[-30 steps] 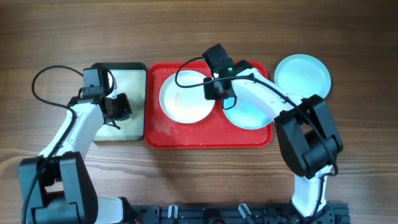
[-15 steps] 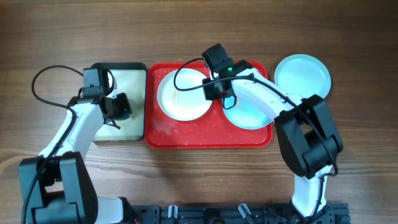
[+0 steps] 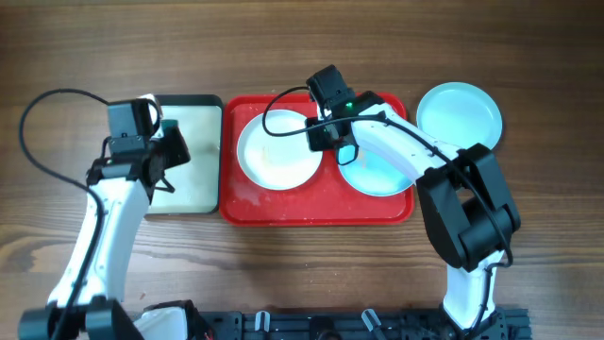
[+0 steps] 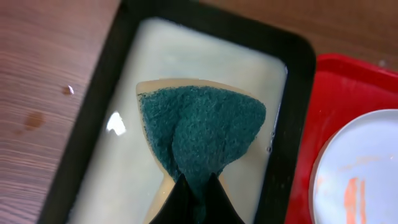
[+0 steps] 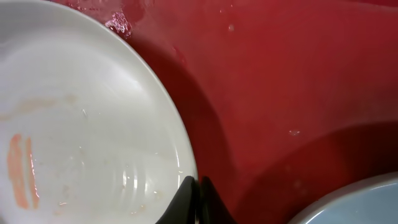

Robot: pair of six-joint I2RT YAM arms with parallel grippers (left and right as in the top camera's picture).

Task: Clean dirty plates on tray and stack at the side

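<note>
The red tray (image 3: pixel 316 210) is lying with its long axis running left to right across the desk (image 3: pixel 302 47). On it 2 plates are sitting side by side, the white plate (image 3: pixel 278 156) left and a light-blue plate (image 3: pixel 382 179) right. The right arm (image 3: pixel 406 146) is hanging over the light-blue plate, pointing leftward. The right hand (image 5: pixel 196 185), fingers pressed together, is touching the white plate's rim, and its wrist view is showing an orange smear (image 5: pixel 22 171) there. The left arm (image 3: pixel 109 212) is standing bent at the elbow, and the left hand (image 4: pixel 198 186) is pinching a green cloth (image 4: pixel 199 130) above the small dark-rimmed tray (image 4: pixel 90 106). Farthest, only the overhead view is showing the 3rd plate (image 3: pixel 460 115), also light-blue, on the desk just beside the tray's far right corner.
</note>
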